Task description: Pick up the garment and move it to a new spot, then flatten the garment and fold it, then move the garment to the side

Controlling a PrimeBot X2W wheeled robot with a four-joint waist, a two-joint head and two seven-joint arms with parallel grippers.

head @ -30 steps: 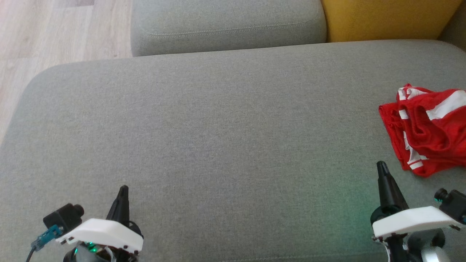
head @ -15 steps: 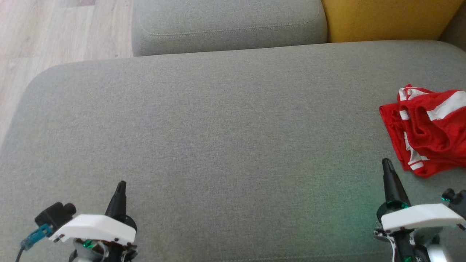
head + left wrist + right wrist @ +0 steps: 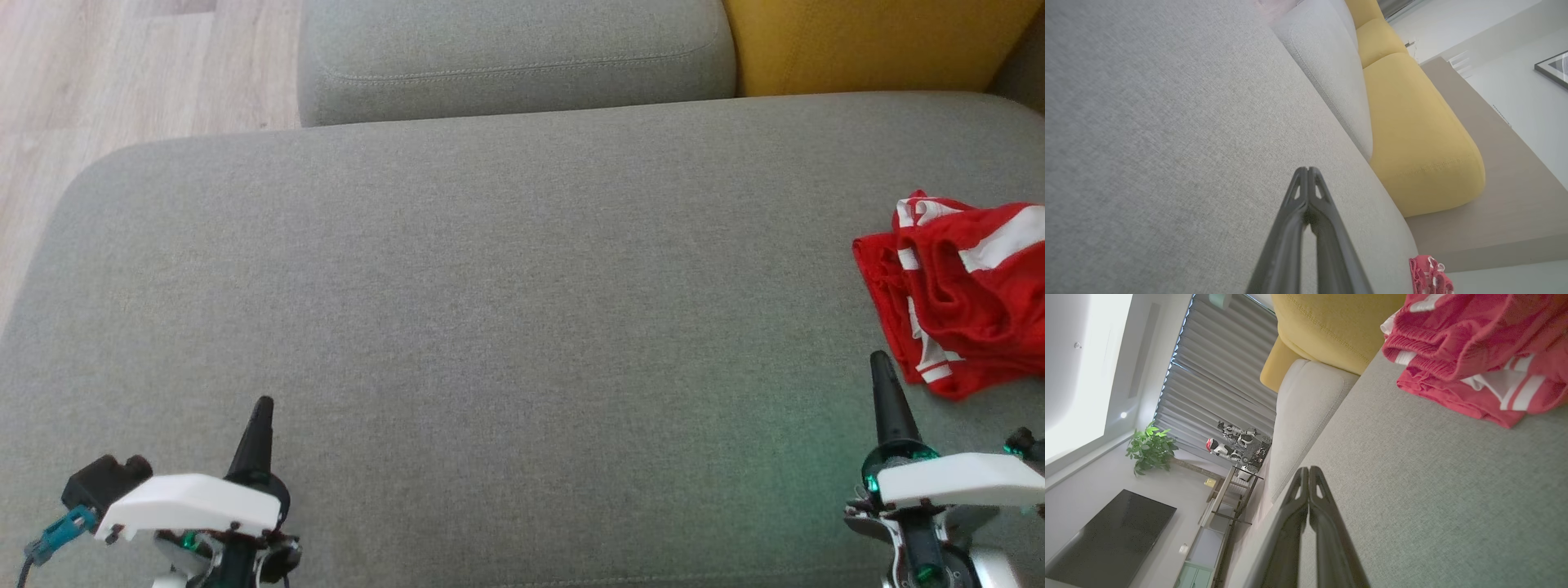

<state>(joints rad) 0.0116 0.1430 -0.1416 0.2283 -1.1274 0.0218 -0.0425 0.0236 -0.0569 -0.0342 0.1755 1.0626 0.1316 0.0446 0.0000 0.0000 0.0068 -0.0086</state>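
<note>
1. A folded red fabric garment with white stripes lies in a compact bundle on the wide grey woven-fabric seat cushion. It sits at the right edge of the head view, and part of it runs out of frame.
2. The right gripper is at the lower right of the head view. Its two long dark fingers are pressed together to a single tip and hold nothing.
3. The garment lies ahead of this tip and to its right. The garment's nearest hem is near the tip but apart from it, with a strip of bare cushion between them.
4. In the right wrist view, the right gripper points along the cushion surface. The garment occupies the upper right corner, off the line of the fingers and not touching them.
5. The left gripper is at the lower left of the head view, fully closed and empty. It is well apart from the garment, with most of the cushion's width between them.
6. In the left wrist view, the garment appears small at the lower right, at the far end of the cushion.
7. Whether either tip touches the cushion cannot be told.
8. A grey fabric back cushion stands behind the seat, with a mustard-yellow cushion just beside it.
</note>
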